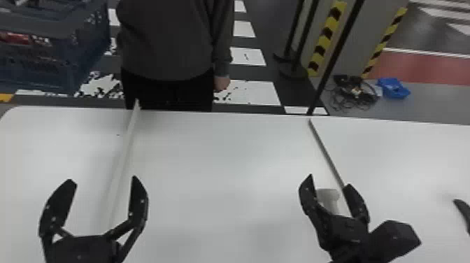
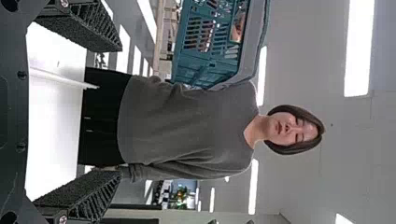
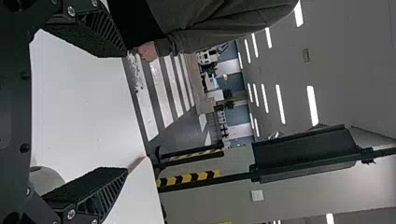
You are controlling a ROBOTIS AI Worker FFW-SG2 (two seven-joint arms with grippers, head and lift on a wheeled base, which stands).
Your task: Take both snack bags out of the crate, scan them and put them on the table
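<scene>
The white table (image 1: 216, 157) stands before a striped floor (image 1: 248, 92). Beyond its far left, the crate (image 1: 87, 52) is cut off at the head view's edge; its reddish contents (image 1: 15, 37) are too indistinct to tell their direction. Left gripper (image 1: 103, 178) and right gripper (image 1: 328, 180) are spread wide, near side.

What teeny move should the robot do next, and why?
Maybe ease the left gripper forward and leftward: it is open and holds nothing, and the crate is beyond the far edge of the table, on the left.
</scene>
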